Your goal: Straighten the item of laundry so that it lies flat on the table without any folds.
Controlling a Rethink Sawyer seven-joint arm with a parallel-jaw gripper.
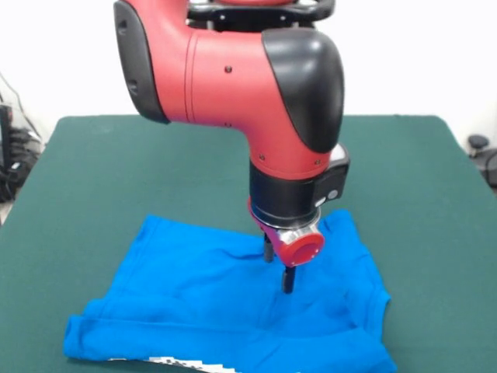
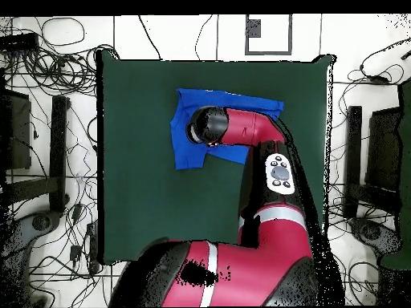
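Green table bears the rumpled blue T-shirt (lettering unreadable); hand above it, fingers fully apart.

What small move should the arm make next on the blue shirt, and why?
Probably lower the pincer onto the bright blue T-shirt and pinch cloth there. The shirt lies on the dark green felt table with its near edge turned over, showing a strip of white print, and creases run under the pincer, which hangs just above it.
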